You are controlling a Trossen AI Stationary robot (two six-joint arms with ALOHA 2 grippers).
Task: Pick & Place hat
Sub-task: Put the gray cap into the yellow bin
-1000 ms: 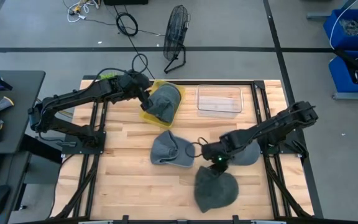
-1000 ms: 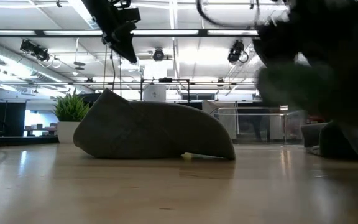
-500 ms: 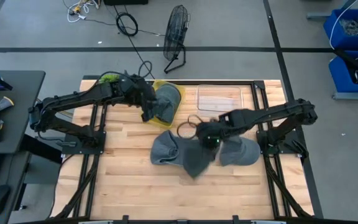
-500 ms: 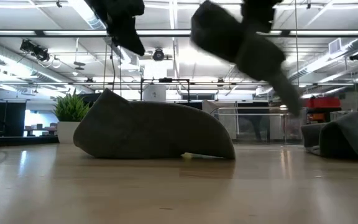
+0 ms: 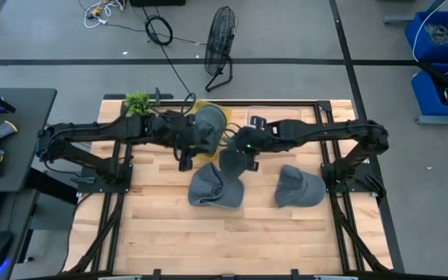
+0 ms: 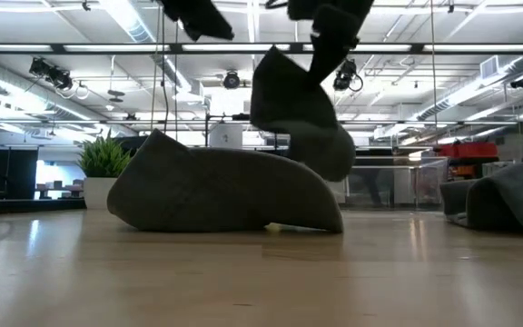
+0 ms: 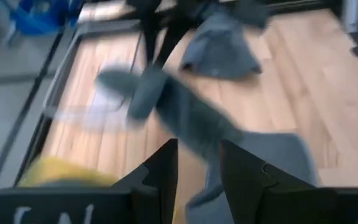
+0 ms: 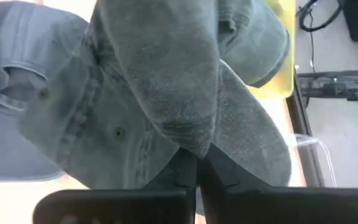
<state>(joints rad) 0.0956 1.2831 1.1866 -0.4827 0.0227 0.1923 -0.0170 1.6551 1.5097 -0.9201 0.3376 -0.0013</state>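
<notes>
Several grey hats are in view. My right gripper [image 5: 243, 148] [image 8: 196, 163] is shut on one hat [image 5: 234, 161] [image 6: 291, 109], carried in the air beside the yellow bin [image 5: 197, 103]. Another hat [image 5: 209, 124] lies in that bin. A third hat [image 5: 212, 188] [image 6: 225, 191] rests on the table under the carried one. A fourth [image 5: 298, 187] lies to the right. My left gripper [image 5: 185, 158] [image 7: 197, 168] is open and holds nothing, just near-left of the bin. My right gripper pinches a bunched fold of the hat's cloth [image 8: 190, 144] between its two fingers, coming from above and pointing down. The hat hangs slack below the fingers, lifted clear of the table and of the hat beneath it.
A clear plastic container [image 5: 274, 128] stands on the far right part of the table, partly behind my right arm. A small green plant [image 5: 137, 101] [image 6: 103, 159] stands at the far left corner. Bare wood lies along the near edge.
My right gripper has lifted the hat off the table near the near edge and swung it up and toward the far left, up to the yellow bin; the hat now hangs in the air. My left gripper has drawn back from the bin toward the near edge.
</notes>
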